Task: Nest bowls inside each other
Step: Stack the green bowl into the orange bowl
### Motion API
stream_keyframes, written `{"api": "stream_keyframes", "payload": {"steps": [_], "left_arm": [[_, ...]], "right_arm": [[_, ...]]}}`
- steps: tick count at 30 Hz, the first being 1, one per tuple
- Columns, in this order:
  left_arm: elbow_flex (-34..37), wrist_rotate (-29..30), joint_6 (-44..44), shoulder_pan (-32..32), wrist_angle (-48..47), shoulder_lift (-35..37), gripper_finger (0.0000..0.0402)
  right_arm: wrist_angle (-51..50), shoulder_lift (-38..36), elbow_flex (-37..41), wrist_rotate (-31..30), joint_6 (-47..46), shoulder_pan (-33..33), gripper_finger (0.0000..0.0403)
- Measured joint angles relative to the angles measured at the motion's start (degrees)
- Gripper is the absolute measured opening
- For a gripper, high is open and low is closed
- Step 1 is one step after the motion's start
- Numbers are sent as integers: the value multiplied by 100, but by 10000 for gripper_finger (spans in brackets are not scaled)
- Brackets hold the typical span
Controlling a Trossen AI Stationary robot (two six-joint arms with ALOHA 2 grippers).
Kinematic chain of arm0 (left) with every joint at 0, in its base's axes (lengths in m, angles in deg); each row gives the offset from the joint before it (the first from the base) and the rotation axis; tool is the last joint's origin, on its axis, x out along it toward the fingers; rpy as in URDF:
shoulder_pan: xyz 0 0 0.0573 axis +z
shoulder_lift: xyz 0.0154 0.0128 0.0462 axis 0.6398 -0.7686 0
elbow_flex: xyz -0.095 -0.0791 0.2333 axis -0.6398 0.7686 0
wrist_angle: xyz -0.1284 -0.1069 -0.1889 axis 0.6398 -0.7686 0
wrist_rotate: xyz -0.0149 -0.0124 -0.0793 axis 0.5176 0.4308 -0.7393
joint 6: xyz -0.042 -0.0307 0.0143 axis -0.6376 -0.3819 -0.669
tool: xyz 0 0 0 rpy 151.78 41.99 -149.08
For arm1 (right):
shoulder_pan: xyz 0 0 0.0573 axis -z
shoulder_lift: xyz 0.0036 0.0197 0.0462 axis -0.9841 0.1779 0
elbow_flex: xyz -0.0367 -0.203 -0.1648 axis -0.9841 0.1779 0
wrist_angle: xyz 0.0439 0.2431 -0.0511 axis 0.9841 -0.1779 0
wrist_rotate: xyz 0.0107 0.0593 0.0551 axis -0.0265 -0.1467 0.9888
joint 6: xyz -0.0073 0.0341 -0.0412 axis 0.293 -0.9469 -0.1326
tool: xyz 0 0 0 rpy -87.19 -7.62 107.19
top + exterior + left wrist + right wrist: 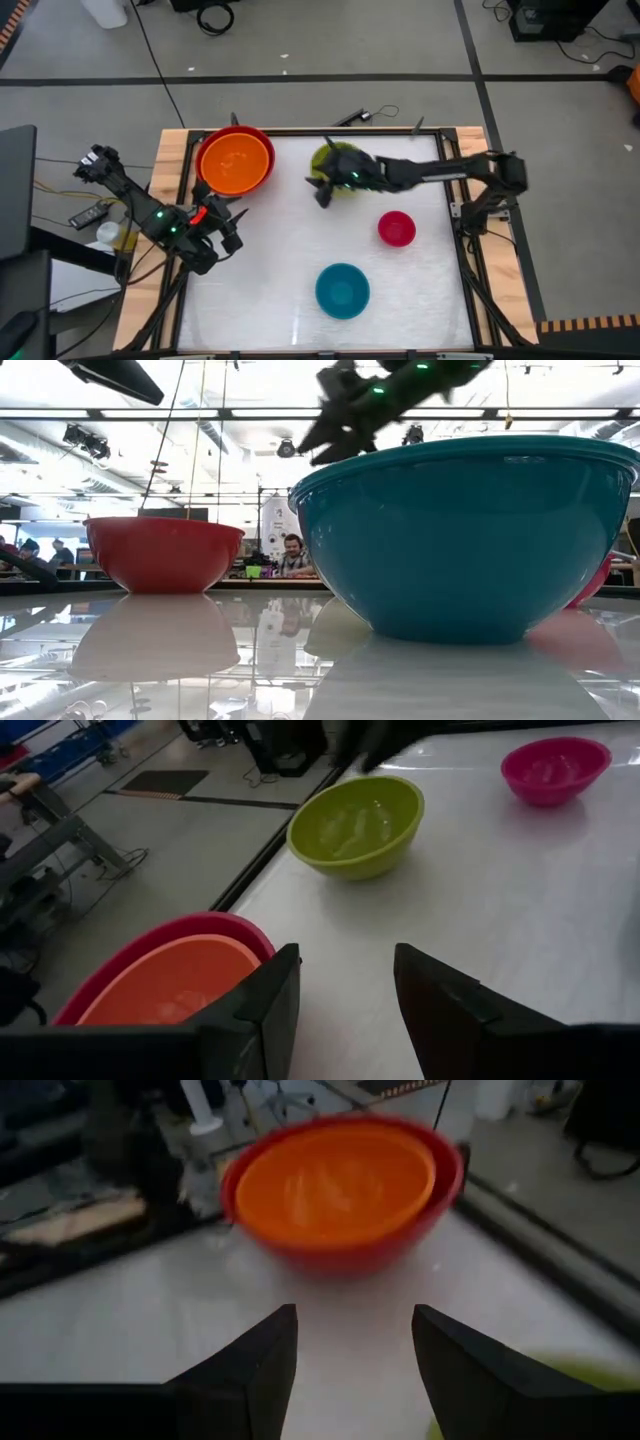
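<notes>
The orange bowl (233, 160) sits nested inside the red bowl (262, 140) at the table's far left. The yellow-green bowl (328, 160) stands upright at the far middle, partly hidden under my right arm. The magenta-pink bowl (397, 228) is right of the middle, and the blue bowl (342, 290) is near the front edge. My right gripper (355, 1350) hangs open in the air over the yellow-green bowl's left rim (590, 1370), pointing toward the red bowl. My left gripper (347, 990) is open above the table's left part, just near of the red bowl.
Wooden rails (170, 160) frame the white table top. There is bare table between the red bowl and the blue bowl. Cables and a small device (85, 215) lie off the left edge. In the low view, people (292, 555) sit in the room beyond the table.
</notes>
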Motion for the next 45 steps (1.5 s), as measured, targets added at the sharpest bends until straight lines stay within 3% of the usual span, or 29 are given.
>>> {"api": "stream_keyframes", "payload": {"steps": [7,15,24,28,35,40,45], "left_arm": [[2,-135,273,494,523,-161,166],[4,-896,2091,1311,2118,-749,166],[4,-2706,3934,2125,3561,-1804,166],[7,-3486,4410,2274,4727,-2410,166],[4,-5365,4664,2520,6679,-3285,166],[2,-5658,4526,2602,6933,-3732,166],[2,-5653,4452,2708,6977,-3903,166]], "right_arm": [[-27,-942,1453,-4,-711,-628,205],[-644,-1435,2129,-531,-1184,-970,205],[-1347,-1482,2142,723,-1296,-1141,205],[-1580,-1526,2142,732,-1455,-1285,205],[-2230,-1531,2140,653,-1590,-1426,205],[-2334,-1529,2140,-6,-1515,-1433,205],[-1878,-1523,2138,-2126,-1697,-1302,205]]}}
